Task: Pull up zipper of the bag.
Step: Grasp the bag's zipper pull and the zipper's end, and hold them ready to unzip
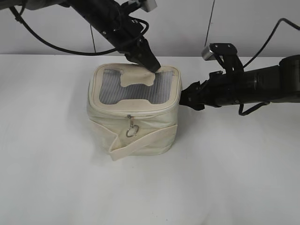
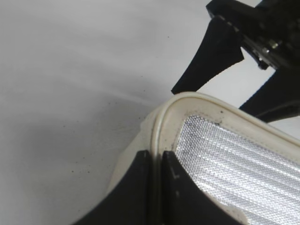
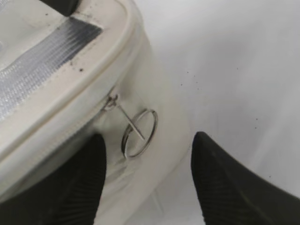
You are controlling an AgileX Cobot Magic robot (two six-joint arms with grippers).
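The cream bag (image 1: 140, 126) stands mid-table, its grey mesh top (image 1: 133, 89) facing up. The zipper (image 1: 150, 110) runs round the top rim. One silver slider with a ring pull (image 1: 131, 131) hangs on the front face. My left gripper (image 1: 151, 64) is shut on the rim piping at the bag's back right, as the left wrist view (image 2: 156, 154) shows. My right gripper (image 1: 183, 97) is open at the bag's right side. In the right wrist view its jaws (image 3: 149, 140) straddle a second ring pull (image 3: 139, 133), which hangs from its slider (image 3: 111, 101). The jaws do not touch it.
The bag's cream strap (image 1: 140, 143) wraps the lower front with a loose end at the left. The white table (image 1: 56, 178) spreads all round the bag. The right gripper's black fingers (image 2: 211, 56) show beyond the bag's corner in the left wrist view.
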